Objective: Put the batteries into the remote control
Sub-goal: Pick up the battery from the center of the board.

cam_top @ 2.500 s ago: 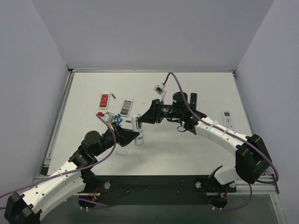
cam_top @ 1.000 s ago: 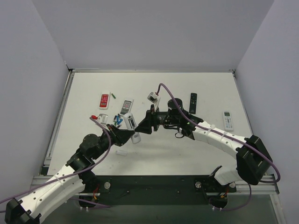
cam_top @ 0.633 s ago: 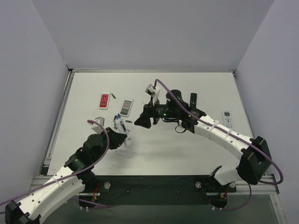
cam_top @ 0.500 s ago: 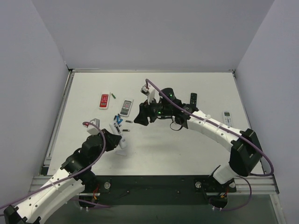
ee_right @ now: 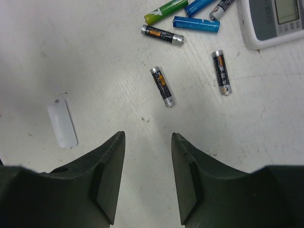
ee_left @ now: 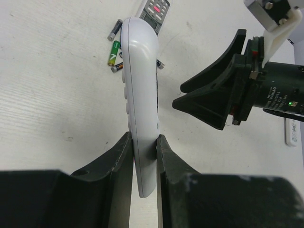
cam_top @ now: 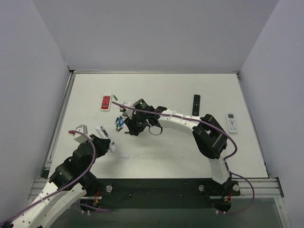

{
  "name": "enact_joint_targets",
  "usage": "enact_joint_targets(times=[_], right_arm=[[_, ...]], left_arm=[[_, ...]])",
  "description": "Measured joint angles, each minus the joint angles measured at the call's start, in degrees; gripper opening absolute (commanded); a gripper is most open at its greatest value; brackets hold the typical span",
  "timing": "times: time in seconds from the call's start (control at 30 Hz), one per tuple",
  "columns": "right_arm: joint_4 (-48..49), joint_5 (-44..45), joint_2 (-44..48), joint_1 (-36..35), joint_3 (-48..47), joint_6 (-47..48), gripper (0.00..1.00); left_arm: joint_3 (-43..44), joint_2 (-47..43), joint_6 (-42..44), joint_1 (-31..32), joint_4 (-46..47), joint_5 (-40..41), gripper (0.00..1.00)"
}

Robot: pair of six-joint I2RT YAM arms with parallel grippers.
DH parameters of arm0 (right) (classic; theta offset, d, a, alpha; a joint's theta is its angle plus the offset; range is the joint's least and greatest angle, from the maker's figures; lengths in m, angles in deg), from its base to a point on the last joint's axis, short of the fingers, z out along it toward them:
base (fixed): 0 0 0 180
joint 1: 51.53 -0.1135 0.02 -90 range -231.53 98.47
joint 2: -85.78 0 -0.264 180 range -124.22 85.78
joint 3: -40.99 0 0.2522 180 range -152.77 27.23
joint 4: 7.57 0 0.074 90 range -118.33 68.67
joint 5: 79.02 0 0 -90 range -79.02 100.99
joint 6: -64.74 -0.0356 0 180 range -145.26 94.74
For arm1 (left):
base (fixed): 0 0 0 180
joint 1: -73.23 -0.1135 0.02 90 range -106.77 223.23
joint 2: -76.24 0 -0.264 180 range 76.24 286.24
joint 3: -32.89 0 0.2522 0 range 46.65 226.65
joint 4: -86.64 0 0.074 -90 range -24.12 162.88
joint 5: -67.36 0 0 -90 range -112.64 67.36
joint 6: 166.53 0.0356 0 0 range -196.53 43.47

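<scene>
Near left, the left gripper point(ee_left: 142, 142) pinches the white remote control point(ee_left: 140, 90) on edge between its fingers, while farther in the right gripper point(ee_right: 147, 137) hangs partly open and empty just above the loose batteries point(ee_right: 162, 86) on the table point(ee_right: 95, 57).

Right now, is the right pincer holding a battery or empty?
Empty. The right pincer stands open with nothing in its gap; the nearest battery lies loose just ahead of it.

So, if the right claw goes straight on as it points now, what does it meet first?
Probably the dark battery lying just ahead of the open right claw; depth is unclear, so the table might come first.
</scene>
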Motion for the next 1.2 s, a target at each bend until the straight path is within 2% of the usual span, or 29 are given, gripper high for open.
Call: enact_joint_targets(times=[0.4,0.87,1.2], right_arm=[[-2.82,4.59,-11.47,-2.1,-9.94,7.21,0.38],[-3.82,9.29,-13.75,-4.39,-11.67,13.86,0.27],[-1.18,10.45,-13.0,-5.84,-9.66,17.73,0.0]], left_arm=[[1.49,-0.66,1.73,0.0,-3.85,1.55,0.0],[1.49,-0.59,2.14,0.0,-3.69,1.31,0.0],[1.2,0.07,2.1,0.0,-1.42,-0.59,0.0]])
